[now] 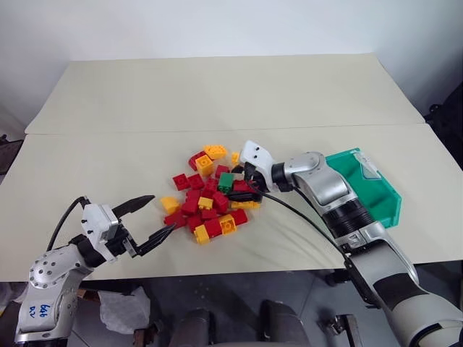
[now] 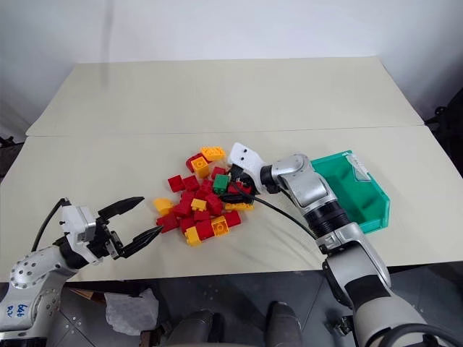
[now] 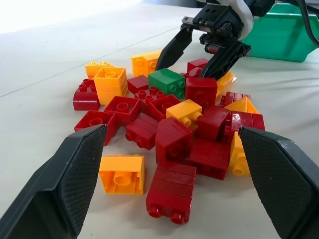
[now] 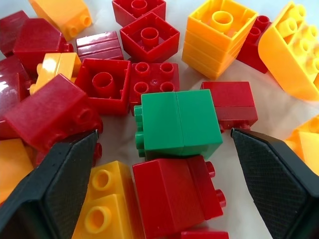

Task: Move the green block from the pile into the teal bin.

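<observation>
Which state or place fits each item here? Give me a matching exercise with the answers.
Things:
1. small dark-green studded plastic brick
2. teal open-top plastic storage bin
3. right gripper
4. left gripper

States or places:
A. open, over the table's near left part, short of the pile
B. lying in the heap of red and yellow bricks
C. open, poised at the green brick
D. on the table by the right arm

Pairs: 1-B, 2-D, 3-C, 4-A
</observation>
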`<act>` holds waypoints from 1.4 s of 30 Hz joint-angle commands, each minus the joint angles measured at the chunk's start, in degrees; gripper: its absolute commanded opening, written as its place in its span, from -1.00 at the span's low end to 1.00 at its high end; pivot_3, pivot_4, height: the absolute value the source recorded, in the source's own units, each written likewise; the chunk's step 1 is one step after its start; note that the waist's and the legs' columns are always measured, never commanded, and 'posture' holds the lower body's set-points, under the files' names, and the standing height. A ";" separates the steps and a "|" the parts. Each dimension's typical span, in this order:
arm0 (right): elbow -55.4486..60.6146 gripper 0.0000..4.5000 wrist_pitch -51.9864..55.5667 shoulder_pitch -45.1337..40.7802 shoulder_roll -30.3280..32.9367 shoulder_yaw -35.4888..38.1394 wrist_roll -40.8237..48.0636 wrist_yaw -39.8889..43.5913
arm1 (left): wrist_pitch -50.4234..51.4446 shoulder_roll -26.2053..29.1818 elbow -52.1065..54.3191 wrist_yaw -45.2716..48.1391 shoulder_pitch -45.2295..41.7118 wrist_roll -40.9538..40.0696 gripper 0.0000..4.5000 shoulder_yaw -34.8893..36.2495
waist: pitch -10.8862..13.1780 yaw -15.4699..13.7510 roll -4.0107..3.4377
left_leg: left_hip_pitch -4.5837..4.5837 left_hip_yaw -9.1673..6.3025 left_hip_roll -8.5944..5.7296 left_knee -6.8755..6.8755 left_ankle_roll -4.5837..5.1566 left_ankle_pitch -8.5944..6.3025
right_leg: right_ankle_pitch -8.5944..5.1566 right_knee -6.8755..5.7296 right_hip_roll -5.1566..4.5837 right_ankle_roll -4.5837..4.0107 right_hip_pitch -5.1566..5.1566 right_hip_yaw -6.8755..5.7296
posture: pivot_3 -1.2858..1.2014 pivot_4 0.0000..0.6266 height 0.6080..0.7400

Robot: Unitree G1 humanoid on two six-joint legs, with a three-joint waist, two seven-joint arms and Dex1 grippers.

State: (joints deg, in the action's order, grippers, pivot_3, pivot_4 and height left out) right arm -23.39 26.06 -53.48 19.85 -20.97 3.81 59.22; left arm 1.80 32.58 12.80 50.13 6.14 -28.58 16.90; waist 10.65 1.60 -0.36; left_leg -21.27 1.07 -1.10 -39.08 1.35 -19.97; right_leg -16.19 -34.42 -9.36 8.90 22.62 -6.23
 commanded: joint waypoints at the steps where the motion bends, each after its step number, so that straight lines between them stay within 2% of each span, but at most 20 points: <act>1: -2.23 0.98 -1.71 -1.26 -1.00 0.23 -2.18 -2.28 | -1.23 -0.26 0.94 -0.31 -0.40 0.22 1.00 0.06 | 0.00 0.04 0.00 | 0.00 0.00 0.00 0.00 0.00 0.00 | 0.00 0.00 0.00 0.00 0.00 0.00 | 0.03 -0.52 1.00; 6: -5.66 0.98 -2.11 -2.63 -2.76 1.27 -1.87 -2.37 | -1.27 -0.76 1.09 -0.51 -0.51 0.44 1.00 -0.51 | 0.00 0.02 0.00 | 0.01 0.00 -0.01 0.00 0.00 0.00 | 0.00 0.00 0.00 0.00 0.00 0.00 | 0.03 -0.52 1.00; 7: -6.02 0.91 -2.25 -2.78 -2.88 1.38 -1.84 -2.15 | -1.27 -0.80 1.10 -0.49 -0.56 0.46 1.00 -0.58 | 0.00 0.03 0.00 | 0.01 -0.01 0.00 0.00 0.00 0.00 | 0.00 -0.01 0.00 0.00 0.00 0.00 | 0.03 -0.52 1.00; 9: -6.45 0.72 -2.46 -3.03 -2.86 1.28 -2.06 -1.32 | -1.27 -0.82 1.07 -0.47 -0.66 0.50 1.00 -0.66 | 0.00 0.01 0.00 | 0.01 -0.01 0.00 0.00 0.00 0.00 | 0.00 -0.01 0.00 0.00 0.00 0.00 | 0.03 -0.52 1.00; 14: -3.61 -0.05 -1.87 -2.52 -2.58 2.62 0.33 2.01 | -1.28 -0.54 0.63 -0.23 -0.91 0.42 1.00 -0.58 | 0.00 0.05 0.00 | 0.01 -0.01 0.00 0.00 0.00 0.00 | 0.00 0.00 0.00 0.00 -0.01 0.00 | 0.03 -0.52 1.00; 15: -2.44 -0.09 -1.61 -2.25 -2.51 3.03 0.91 2.48 | -1.26 -0.49 0.58 -0.10 -0.99 0.41 1.00 -0.65 | 0.00 0.05 0.00 | 0.00 -0.01 0.00 0.00 0.00 0.00 | 0.00 0.00 0.00 0.00 -0.01 0.00 | 0.03 -0.52 1.00; 20: 1.97 -0.09 -4.55 -0.87 -2.20 7.95 2.97 -0.91 | -0.91 -0.60 0.89 0.45 -2.42 0.30 1.00 -1.88 | 0.02 -0.01 -0.03 | -0.01 -0.01 0.00 0.00 0.00 0.00 | 0.00 0.00 0.00 0.00 0.00 -0.01 | 0.03 -0.52 1.00; 25: 10.69 -0.09 -9.44 3.83 1.46 17.59 9.92 0.18 | 0.06 -0.68 2.32 1.54 -4.53 -0.21 1.00 -4.72 | 0.02 -0.25 -0.03 | -0.02 -0.05 -0.03 0.00 0.00 0.00 | 0.00 0.01 0.00 0.00 0.00 -0.02 | 0.03 -0.52 1.00; 29: 21.50 -0.09 -6.81 12.84 8.44 27.56 17.37 0.68 | 0.63 -0.43 1.57 3.19 -6.53 -0.40 1.00 -6.83 | 0.03 -1.39 -0.04 | -0.07 -0.16 -0.06 0.02 0.01 -0.02 | 0.00 0.10 -0.01 0.01 -0.05 -0.11 | 0.03 -0.52 1.00; 33: 29.34 -0.09 -7.13 26.23 17.24 37.99 20.27 0.29 | 0.59 -0.41 -1.60 4.94 -9.35 -0.04 1.00 -8.02 | 0.03 -2.15 -0.05 | -0.10 -0.05 -0.09 0.08 0.01 -0.02 | 0.01 0.35 0.03 0.02 -0.16 -0.28 | 0.03 -0.52 1.00; 38: 35.49 -0.09 -5.37 39.99 21.28 51.96 24.69 -3.67 | 0.67 -0.02 -4.44 8.20 -12.83 -0.39 1.00 -9.47 | 0.05 -2.61 -0.07 | 0.00 0.44 -0.12 0.07 0.03 -0.02 | 0.00 0.45 0.06 0.00 -0.17 -0.14 | 0.03 -0.52 1.00; 42: 36.98 -0.09 -3.52 48.30 22.75 55.24 23.65 -6.73 | 1.08 -0.08 -4.85 11.41 -15.83 -0.69 1.00 -11.53 | 0.05 -2.74 -0.07 | 0.10 0.88 -0.05 0.04 0.05 -0.01 | 0.00 0.46 0.06 0.00 -0.18 0.04 | 0.03 -0.52 1.00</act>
State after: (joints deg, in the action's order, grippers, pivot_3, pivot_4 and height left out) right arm 11.86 21.78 -6.62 42.07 32.74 27.52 53.80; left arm 3.05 32.25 7.16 60.02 -8.60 -28.20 5.86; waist 10.70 -1.14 -0.43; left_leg -21.17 1.99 -1.15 -39.05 1.44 -19.96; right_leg -16.19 -33.95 -9.30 8.90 22.43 -6.18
